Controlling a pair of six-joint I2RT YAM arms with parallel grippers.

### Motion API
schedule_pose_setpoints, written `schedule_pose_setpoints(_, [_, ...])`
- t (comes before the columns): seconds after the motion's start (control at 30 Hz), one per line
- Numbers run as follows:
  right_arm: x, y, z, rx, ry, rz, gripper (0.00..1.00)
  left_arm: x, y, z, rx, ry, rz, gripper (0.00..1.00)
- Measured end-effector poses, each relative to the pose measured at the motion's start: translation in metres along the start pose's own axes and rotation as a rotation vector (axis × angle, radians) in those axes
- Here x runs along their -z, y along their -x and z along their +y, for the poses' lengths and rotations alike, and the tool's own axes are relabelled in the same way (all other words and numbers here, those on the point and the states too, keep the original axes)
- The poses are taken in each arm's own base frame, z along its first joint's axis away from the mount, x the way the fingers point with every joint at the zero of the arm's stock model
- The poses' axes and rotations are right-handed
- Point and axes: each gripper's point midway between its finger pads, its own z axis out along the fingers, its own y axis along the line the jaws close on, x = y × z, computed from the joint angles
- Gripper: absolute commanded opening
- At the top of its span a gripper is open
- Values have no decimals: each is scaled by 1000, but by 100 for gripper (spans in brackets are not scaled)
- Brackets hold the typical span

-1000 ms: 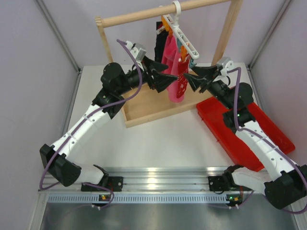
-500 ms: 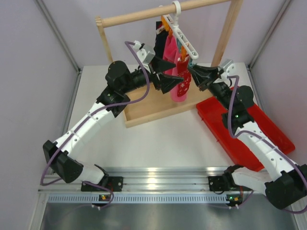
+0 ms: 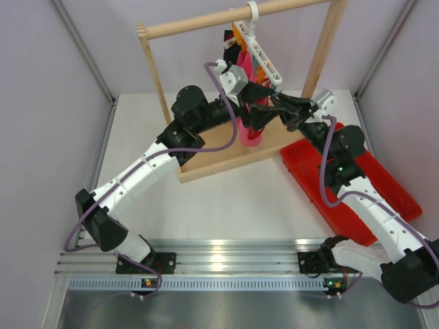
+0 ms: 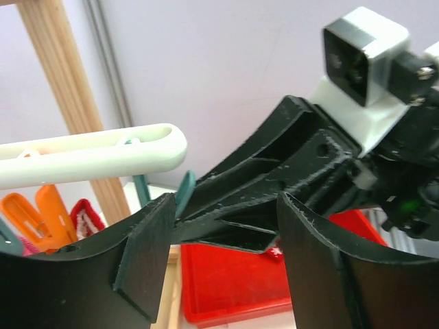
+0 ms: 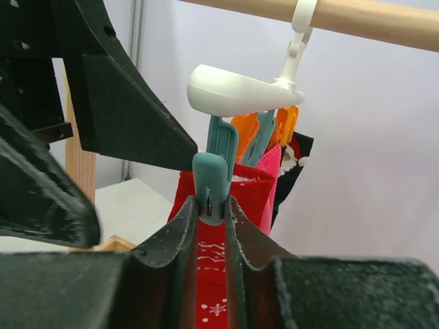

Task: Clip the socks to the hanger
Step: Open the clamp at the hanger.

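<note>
The white hanger (image 3: 263, 53) hangs by its hook from the wooden rail, tilted, with orange and teal clips under it. A red sock (image 3: 252, 132) with white print hangs below it. In the right wrist view my right gripper (image 5: 211, 203) is shut on a teal clip (image 5: 210, 179) at the sock's (image 5: 214, 274) top edge, under the end of the hanger bar (image 5: 236, 92). My left gripper (image 4: 225, 205) stands open just opposite, and the right gripper's black fingers (image 4: 254, 199) show in its gap. The two grippers meet at the sock (image 3: 267, 106).
A wooden frame with a rail (image 3: 206, 22) stands on a wooden base (image 3: 219, 154). A pink cloth (image 3: 245, 68) and a black cloth (image 3: 229, 46) hang from the same hanger. A red tray (image 3: 381, 185) lies to the right, under the right arm.
The left arm has swung right, up to the hanging sock, and its jaws have narrowed. The right gripper has moved in a little and closed on the teal clip.
</note>
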Motion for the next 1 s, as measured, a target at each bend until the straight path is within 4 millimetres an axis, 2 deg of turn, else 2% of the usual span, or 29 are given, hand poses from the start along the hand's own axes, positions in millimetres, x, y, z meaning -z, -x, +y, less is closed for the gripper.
schedule_pose_setpoints(0.27, [0,-1,-2,4,-13,4,0,-6,-6,15,-57,65,-2,65])
schedule_pose_setpoints(0.5, [0,0,-2,6,-15,3,0,-8,-3,16,-84,77,-21,68])
schedule_pose_setpoints(0.77, [0,-2,-2,5,-18,9,0,-4,-2,15,-102,94,-24,71])
schedule_pose_setpoints(1.0, [0,-4,-2,0,-18,16,0,4,-1,30,-114,174,-24,75])
